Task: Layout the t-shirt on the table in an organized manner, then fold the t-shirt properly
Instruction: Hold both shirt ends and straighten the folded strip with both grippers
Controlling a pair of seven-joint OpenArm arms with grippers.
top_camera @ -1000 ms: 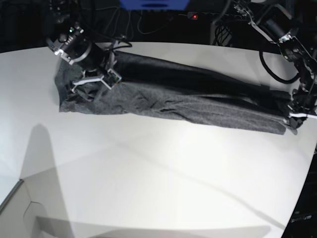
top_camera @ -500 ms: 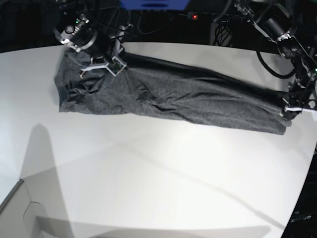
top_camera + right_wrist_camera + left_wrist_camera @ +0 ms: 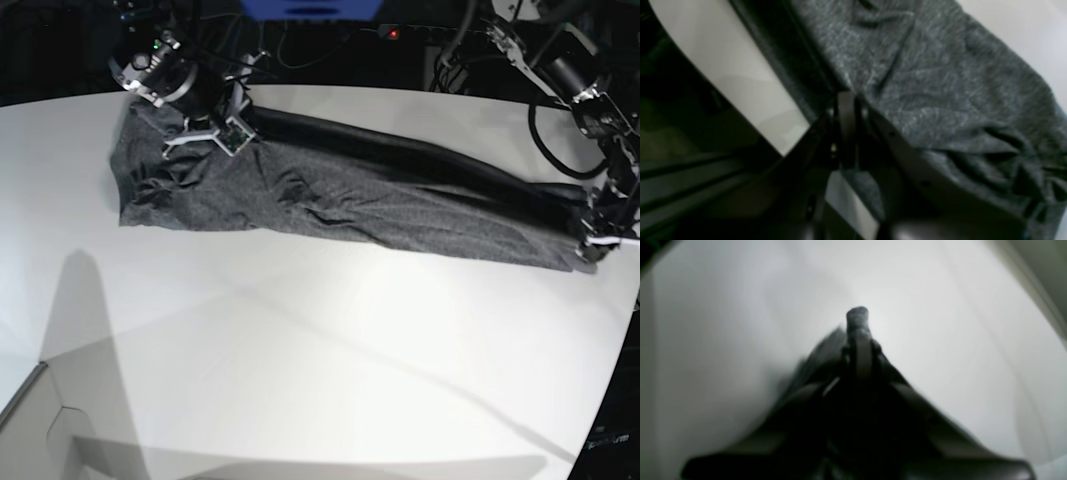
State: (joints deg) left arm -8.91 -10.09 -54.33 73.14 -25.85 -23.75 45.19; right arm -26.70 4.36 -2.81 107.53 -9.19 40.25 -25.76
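Observation:
The dark heather-grey t-shirt (image 3: 350, 200) lies stretched in a long band across the far half of the white table (image 3: 300, 360). At the band's far left, my right gripper (image 3: 228, 133) is shut on the t-shirt's upper edge. The right wrist view shows its closed fingers (image 3: 846, 110) pinching the t-shirt (image 3: 933, 76) near the table's rim (image 3: 740, 76). My left gripper (image 3: 592, 243) is shut on the band's right end. In the left wrist view a nub of the t-shirt (image 3: 857, 316) sticks out past the closed left gripper (image 3: 858, 340), above the table (image 3: 957, 340).
The table's curved far edge (image 3: 400, 92) runs just behind the shirt, with dark cables and equipment (image 3: 300, 40) beyond it. The table's right edge (image 3: 625, 330) is close to the left arm. A shadow (image 3: 90, 330) falls on the near left of the tabletop.
My right gripper has moved toward the far edge, drawing the shirt's upper left edge back with it. My left gripper has shifted slightly right and stays clamped on the shirt's end.

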